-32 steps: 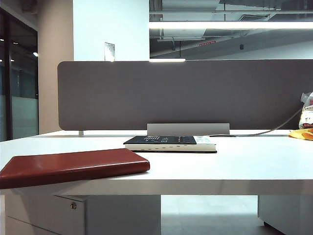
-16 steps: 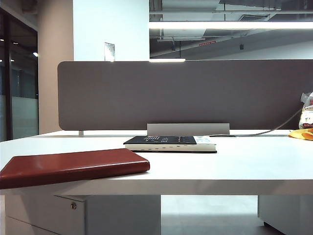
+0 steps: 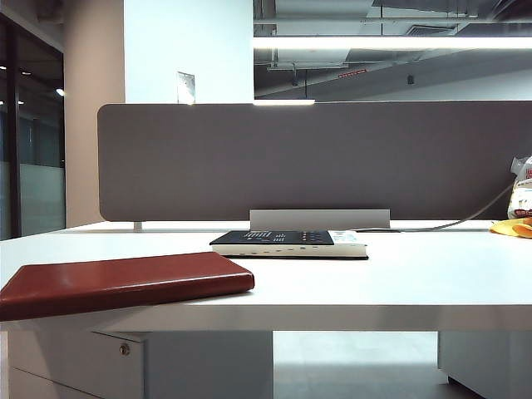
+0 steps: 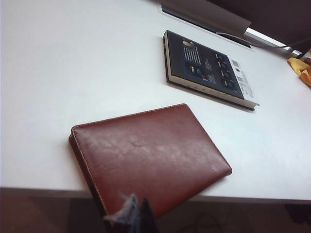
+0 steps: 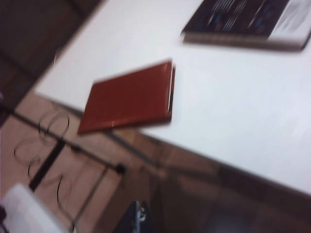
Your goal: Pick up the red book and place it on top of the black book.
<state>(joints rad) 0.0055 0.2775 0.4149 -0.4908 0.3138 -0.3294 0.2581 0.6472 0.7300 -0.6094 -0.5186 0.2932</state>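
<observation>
- White table (image 3: 399, 283) fills the exterior view, grey partition panel (image 3: 316, 158) standing along its far edge, office ceiling lights beyond
- red book (image 3: 125, 283) lies flat at the near left corner of the table, one corner jutting past the table edge; cover plain, dark maroon
- black book (image 3: 287, 243) lies flat further back near the partition, well apart from the red book; white marks on cover, pale page edges showing
- Yellow item (image 3: 511, 227) and a white bag (image 3: 522, 191) at the far right end of the table
- Neither arm shows in the exterior view
- left gripper (image 4: 131, 216): only the dark fingertips show at the frame edge, pressed together, nothing between them; it hangs high above the near corner of the red book (image 4: 150, 155), the black book (image 4: 209, 70) well beyond
- right gripper (image 5: 138, 221): only a dark tip shows, picture blurred, cannot tell how far open; nothing seen in it; it sits off the table over the floor, with the red book (image 5: 129, 97) ahead on the table edge and the black book (image 5: 248, 22) further beyond
- Cables (image 5: 43, 145) loop on the floor below the table edge
</observation>
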